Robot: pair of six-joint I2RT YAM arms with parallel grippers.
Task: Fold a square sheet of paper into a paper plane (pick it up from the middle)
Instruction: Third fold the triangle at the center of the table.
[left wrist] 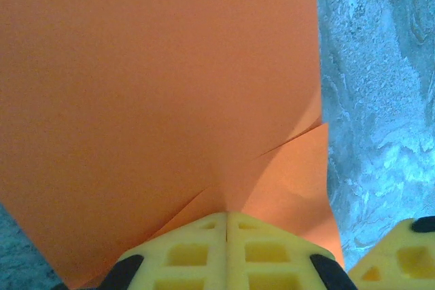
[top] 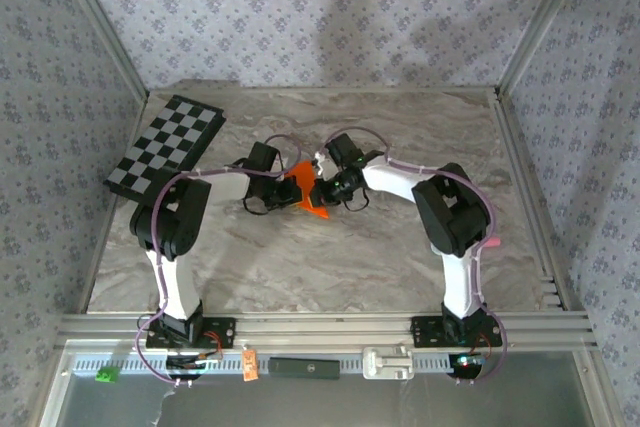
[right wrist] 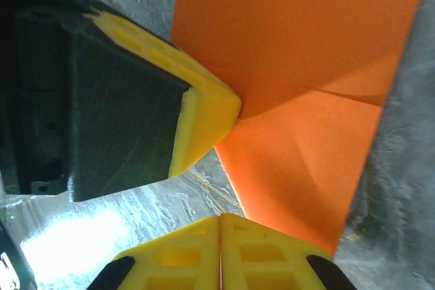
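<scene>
Mid-frame above the counter [top: 300,267], the left hand [left wrist: 226,219] pinches the orange sheet [top: 303,185]; the right hand [right wrist: 221,221], closed, touches its edge.

Square sheet of paper [top: 303,191]: thin, bright orange, plain. Partly folded, w/ flaps overlapping, no longer a flat square, one pointed tip twd the near side. Approx mid-counter [top: 400,257]. Crease lines converge at one edge, and that edge is pinched in the left claw [left wrist: 226,216].
</scene>
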